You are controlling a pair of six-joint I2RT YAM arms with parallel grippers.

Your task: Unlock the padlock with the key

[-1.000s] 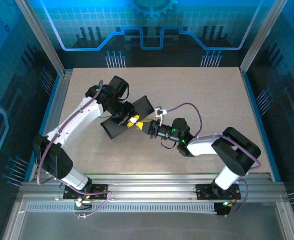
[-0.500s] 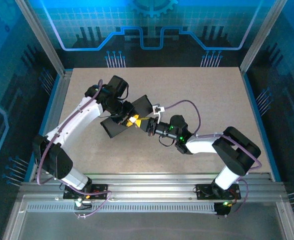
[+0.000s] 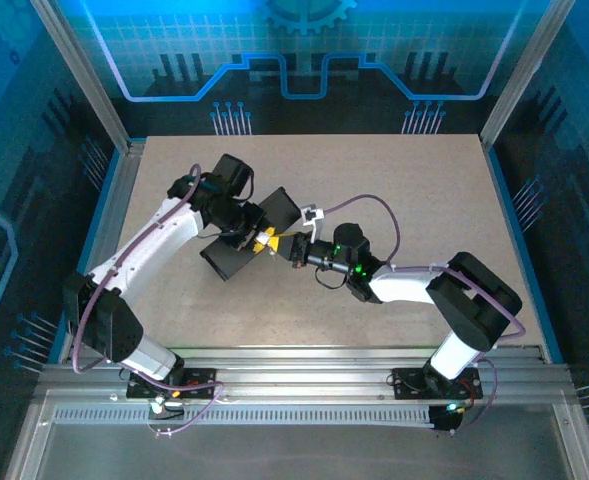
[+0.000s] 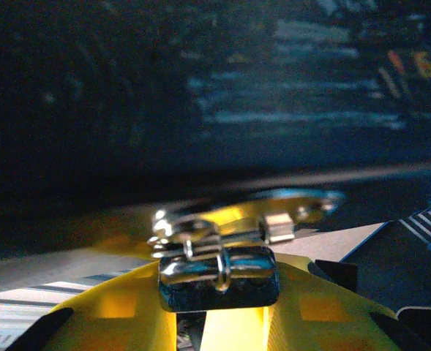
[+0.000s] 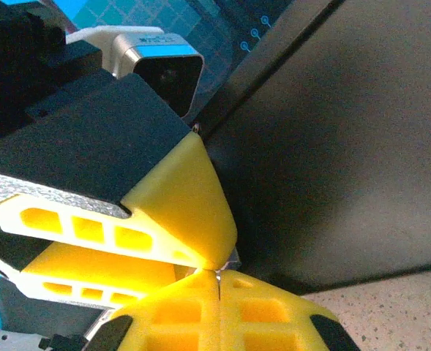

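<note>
The jaws of the left gripper (image 4: pixel 216 316), a little open, are hugging the shiny silver metal padlock (image 4: pixel 219 274), left of middle on the tan table (image 3: pixel 424 190). The right gripper (image 5: pixel 219 274) is pinching shut on the tiny thin silvery metal key (image 5: pixel 218 281) beside it. A tilting key could be missing the hole.

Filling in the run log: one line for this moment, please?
left gripper: holds padlock | right gripper: shut, tips at left gripper | key: too small to tell
</note>
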